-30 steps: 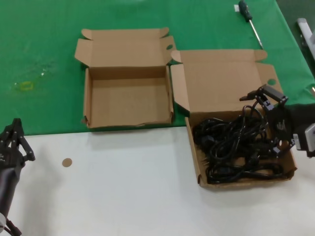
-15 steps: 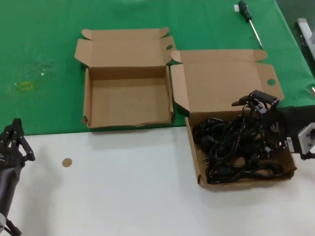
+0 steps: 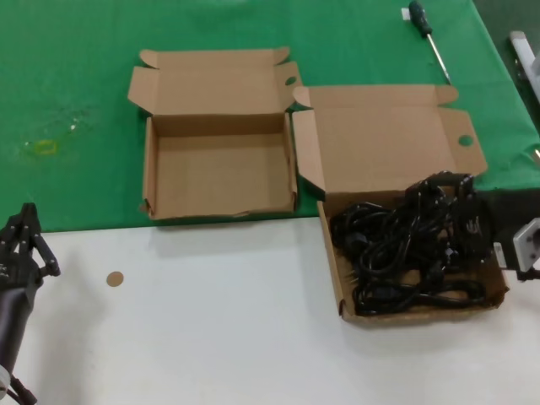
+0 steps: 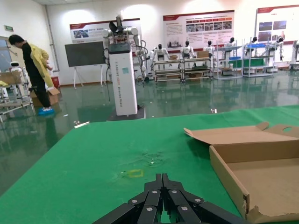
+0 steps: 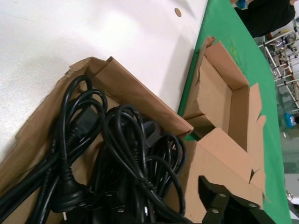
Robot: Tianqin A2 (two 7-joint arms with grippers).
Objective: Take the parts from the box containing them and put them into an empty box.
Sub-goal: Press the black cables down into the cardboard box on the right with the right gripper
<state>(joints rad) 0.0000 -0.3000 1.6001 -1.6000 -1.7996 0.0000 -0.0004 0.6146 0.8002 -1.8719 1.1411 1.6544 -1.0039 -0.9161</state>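
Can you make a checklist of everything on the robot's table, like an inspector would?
Surface: white table in front, green cloth behind.
Job's things: box of parts open, full; empty box open beside it, nothing inside.
Clutter: screwdriver on the cloth; small brown disc on the table.
Grippers: right gripper down among the cables; left gripper parked at the table's left edge, fingers shut.
Cables: black power cords tangled in the full box.
Surroundings: hall with a person, display boards and shelves.

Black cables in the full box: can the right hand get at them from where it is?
Probably yes. The right hand is already down among the black cables in the open box, nothing covering them.
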